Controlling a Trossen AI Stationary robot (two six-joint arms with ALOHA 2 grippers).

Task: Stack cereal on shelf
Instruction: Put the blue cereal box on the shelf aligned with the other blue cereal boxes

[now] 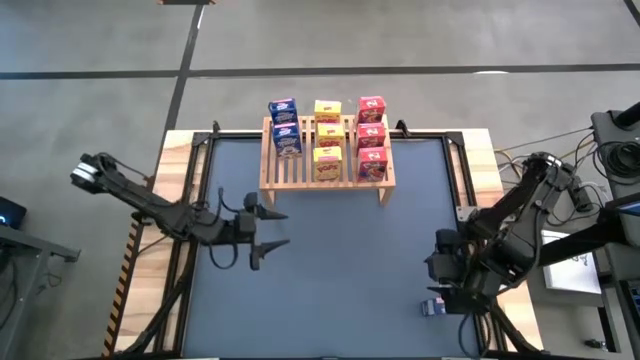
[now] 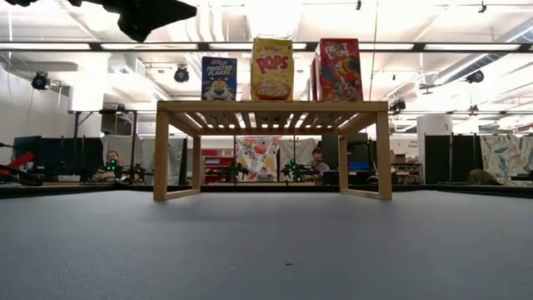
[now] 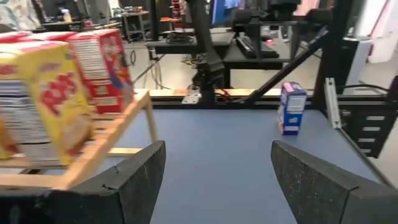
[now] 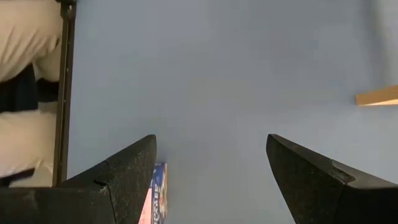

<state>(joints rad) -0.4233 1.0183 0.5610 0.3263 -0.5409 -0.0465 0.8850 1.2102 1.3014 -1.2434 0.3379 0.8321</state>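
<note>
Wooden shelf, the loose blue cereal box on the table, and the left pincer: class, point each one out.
Wooden shelf (image 1: pixel 300 170), high view, bare slats of its top.
Loose blue cereal box (image 3: pixel 292 109), left wrist view, its front face.
Left pincer (image 1: pixel 272 229), high view, midway between its open fingertips.

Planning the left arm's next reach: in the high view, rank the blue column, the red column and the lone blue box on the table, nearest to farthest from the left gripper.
From the left gripper:
1. Blue column, rack's left end.
2. Red column, rack's right end.
3. Lone blue box, by the right gripper, near-right table edge.
</note>
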